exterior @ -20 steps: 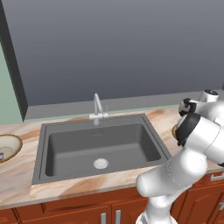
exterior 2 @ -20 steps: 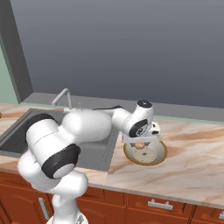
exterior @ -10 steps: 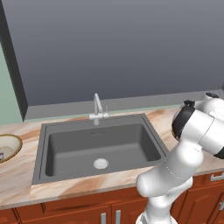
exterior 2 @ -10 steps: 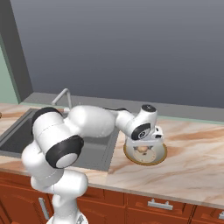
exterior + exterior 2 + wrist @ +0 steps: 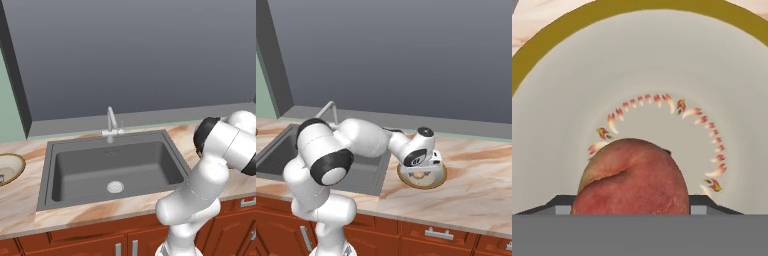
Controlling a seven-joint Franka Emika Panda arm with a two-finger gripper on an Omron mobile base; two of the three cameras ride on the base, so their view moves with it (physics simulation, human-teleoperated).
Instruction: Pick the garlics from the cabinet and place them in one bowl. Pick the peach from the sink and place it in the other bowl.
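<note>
While the white robot arm reaches over the marble counter to the right of the sink (image 5: 114, 170), its gripper (image 5: 428, 167) hangs low over a white bowl (image 5: 440, 178) with a mustard-gold rim, which sits on the counter (image 5: 476, 180) just beside the basin. Seen from the hand's own camera, the peach (image 5: 632, 182) sits between the two dark finger tips, directly above the bowl's floor and its ring of small red flame marks. The jaws stand partly apart, about the width of the fruit, and appear to have hold of it, though contact with the bowl's bottom cannot be told. If the fingers part while the fruit is above the floor, it may roll up the curved wall. If the hand lifts away crookedly, a finger may nudge the peach or catch the rim and shift the bowl. A second bowl (image 5: 15, 165) sits at the far left of the counter.
</note>
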